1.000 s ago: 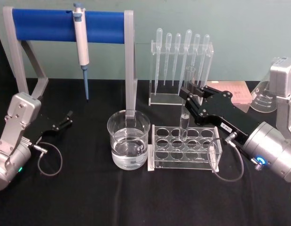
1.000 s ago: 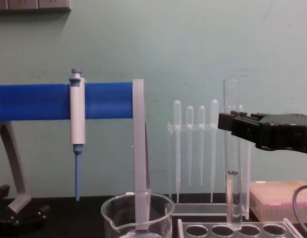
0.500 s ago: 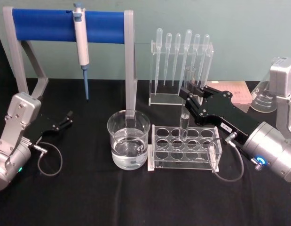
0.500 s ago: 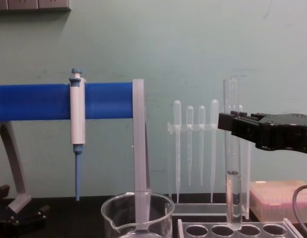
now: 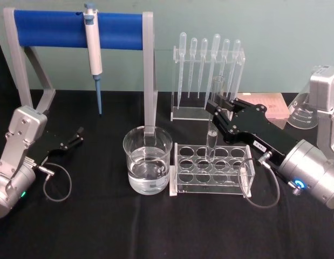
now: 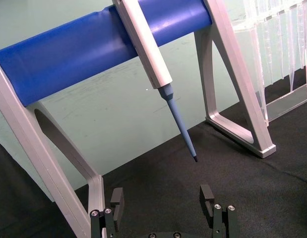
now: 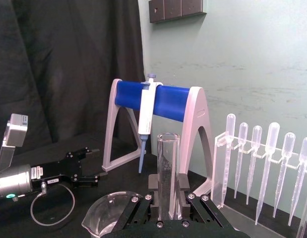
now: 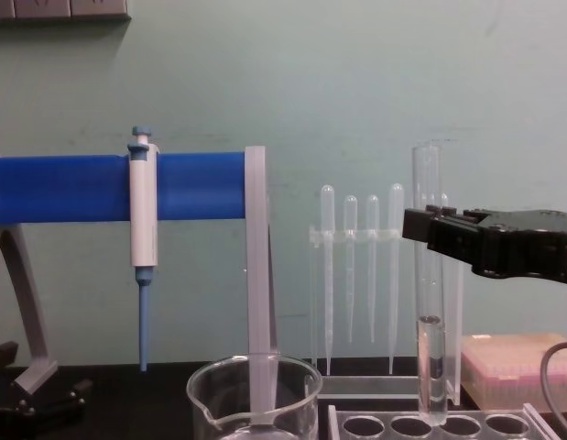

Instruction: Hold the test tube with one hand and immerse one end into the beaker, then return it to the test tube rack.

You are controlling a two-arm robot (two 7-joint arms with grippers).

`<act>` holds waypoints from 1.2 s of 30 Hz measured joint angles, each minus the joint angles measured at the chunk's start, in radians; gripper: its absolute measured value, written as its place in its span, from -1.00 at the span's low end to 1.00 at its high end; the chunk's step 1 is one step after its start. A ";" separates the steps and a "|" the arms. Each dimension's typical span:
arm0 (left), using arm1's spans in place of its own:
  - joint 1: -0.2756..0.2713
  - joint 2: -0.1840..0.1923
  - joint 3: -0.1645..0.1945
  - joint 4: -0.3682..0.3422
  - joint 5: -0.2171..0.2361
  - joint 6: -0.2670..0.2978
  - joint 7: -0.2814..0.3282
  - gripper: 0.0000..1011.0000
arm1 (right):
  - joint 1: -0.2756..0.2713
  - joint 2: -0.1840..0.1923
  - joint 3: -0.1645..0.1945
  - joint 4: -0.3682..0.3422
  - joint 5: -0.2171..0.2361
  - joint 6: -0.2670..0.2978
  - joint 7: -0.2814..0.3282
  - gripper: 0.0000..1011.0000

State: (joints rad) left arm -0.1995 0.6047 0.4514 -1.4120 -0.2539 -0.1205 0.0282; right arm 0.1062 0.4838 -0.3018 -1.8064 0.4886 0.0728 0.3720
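Tube [image 8: 430, 302]: upright, right of centre in the chest view. It is clamped on its upper part by the right tool [image 5: 214, 109], whose two black fingers are closed on the glass from both sides. The open rim stands above the fingers. A column of clear liquid fills the lower part. The rounded end sits at the level of the top plate of the rack [image 5: 210, 190], over a back-row hole; whether it has entered the hole cannot be told.

Right arm: enters from the lower right of the head view and reaches toward frame centre, above the rack.

Rack: clear plastic, on the black worktop [image 5: 102, 226], centre right of the head view.

Beaker [image 5: 135, 150]: just left of the rack, lower centre of the head view, partly filled with clear liquid. It is apart from the tube.

Left tool [image 5: 77, 136]: at the left side of the head view, low over the worktop, fingers spread apart, holding nothing. It is well apart from the beaker.

Background: a pipettor [image 5: 93, 48] hangs tip down from a blue bar stand [image 5: 53, 28], upper left. Pipettes [image 5: 207, 59] hang in a clear holder behind the rack, upper centre.
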 joint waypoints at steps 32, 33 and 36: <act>0.000 0.000 0.000 0.000 0.000 0.000 0.000 0.98 | 0.000 0.000 0.000 0.000 0.000 0.000 0.000 -0.56; 0.000 0.000 0.000 0.000 0.000 0.000 0.000 0.98 | 0.000 0.000 0.000 0.000 0.000 0.000 0.000 -0.56; 0.000 0.000 0.000 0.000 0.000 0.000 0.000 0.98 | 0.000 0.000 0.000 0.000 0.000 0.000 0.000 -0.56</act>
State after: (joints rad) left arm -0.1995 0.6047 0.4514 -1.4120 -0.2539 -0.1205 0.0283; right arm 0.1062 0.4838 -0.3017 -1.8064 0.4887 0.0728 0.3720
